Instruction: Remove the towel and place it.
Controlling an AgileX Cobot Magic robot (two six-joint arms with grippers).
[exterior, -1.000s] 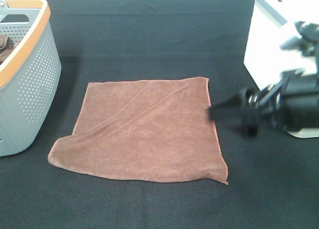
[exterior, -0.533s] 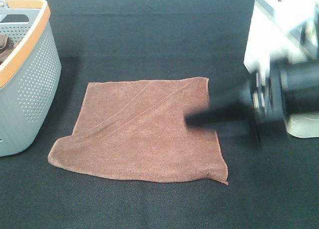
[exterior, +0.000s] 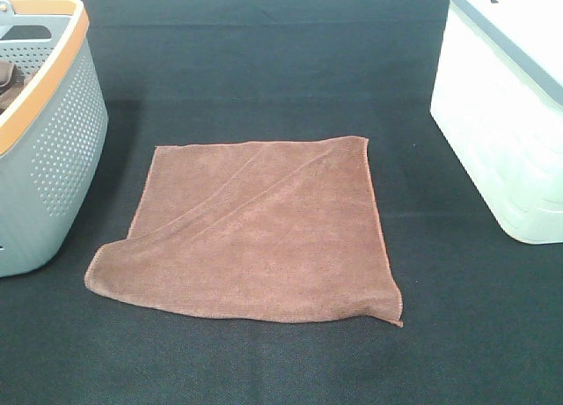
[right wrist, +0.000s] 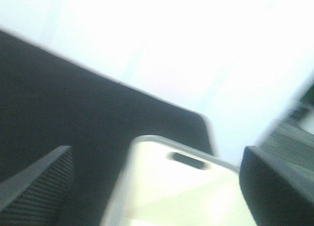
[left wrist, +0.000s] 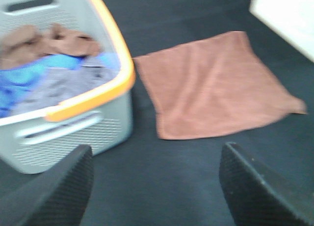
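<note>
1. My left gripper (left wrist: 154,186) shows in its own wrist camera with both dark ribbed fingers (left wrist: 54,194) spread wide apart and nothing between them; it hangs above bare black cloth.
2. My right gripper (right wrist: 157,186) is likewise spread wide in its wrist view, which is badly blurred; between the two dark fingers (right wrist: 34,184) I see only a pale container with a slot handle, and the jaws hold nothing.
3. Neither arm appears in the high camera.
4. Beyond the left gripper, the grey basket (left wrist: 73,132) with its orange rim stands just beside the towel (left wrist: 216,86). Inside the basket I can make out crumpled brown, blue and greyish cloths (left wrist: 54,64), too blurred to separate.
5. From the high camera, the towel (exterior: 255,229) lies spread flat on the black table cover (exterior: 264,53), roughly in the middle, between the grey basket (exterior: 48,150) on the left and the white bin (exterior: 506,114) on the right.
6. The towel is reddish-brown with a lighter stitched hem. A few shallow diagonal creases run across it, and its near-left corner is slightly rounded in.
7. The towel sits close to the basket's side without clearly touching it, and well apart from the white bin.
</note>
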